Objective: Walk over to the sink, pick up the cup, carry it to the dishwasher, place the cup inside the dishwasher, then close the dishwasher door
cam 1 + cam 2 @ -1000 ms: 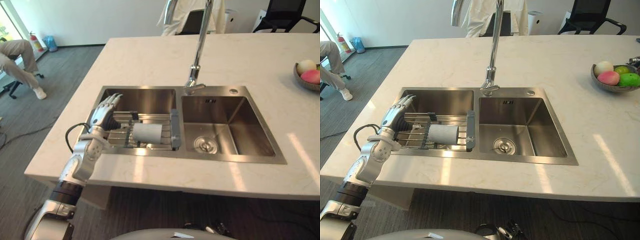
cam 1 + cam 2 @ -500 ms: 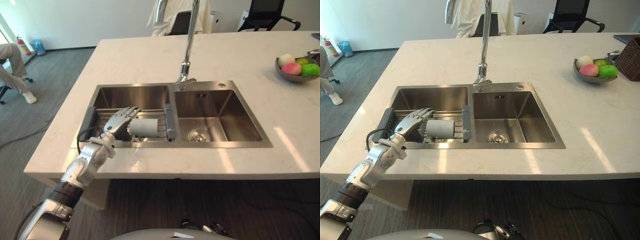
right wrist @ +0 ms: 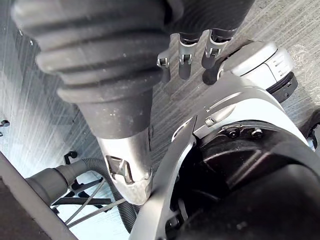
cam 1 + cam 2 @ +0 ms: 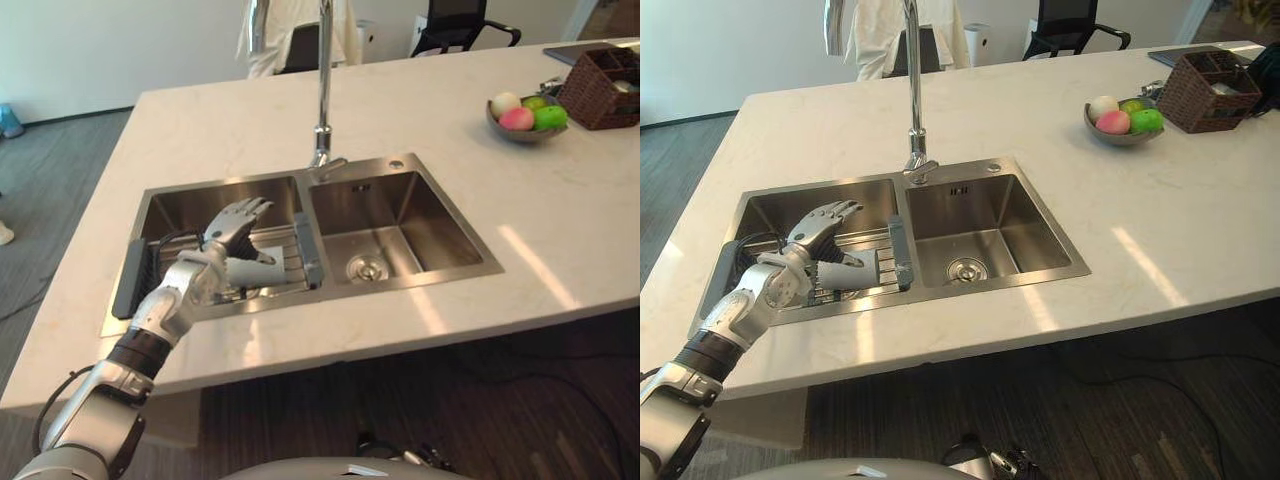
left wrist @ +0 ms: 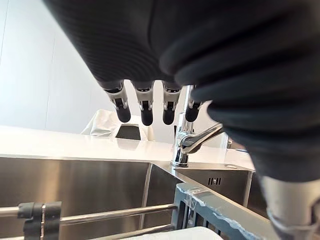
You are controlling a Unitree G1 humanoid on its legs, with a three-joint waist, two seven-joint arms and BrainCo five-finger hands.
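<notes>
The cup lies on its side on the wire rack across the sink's left basin, not yet lifted. My left hand is right over it, reaching in from the near edge. Its fingers are straight and spread, not closed round anything, and I can't tell whether the palm touches the cup. So I judge the walk to the sink done and the pick-up only at the reach. Closing on the cup, lifting it, carrying it to the dishwasher, setting it inside and shutting the door are all left. My right hand hangs idle above the floor, fingers loose and holding nothing. Further out stand the faucet behind the basins and, well apart on the pale surface, a fruit bowl next to a woven basket. As for writing, the cup looks plain white. A small dark mark on the right basin's back wall is too small to read.
</notes>
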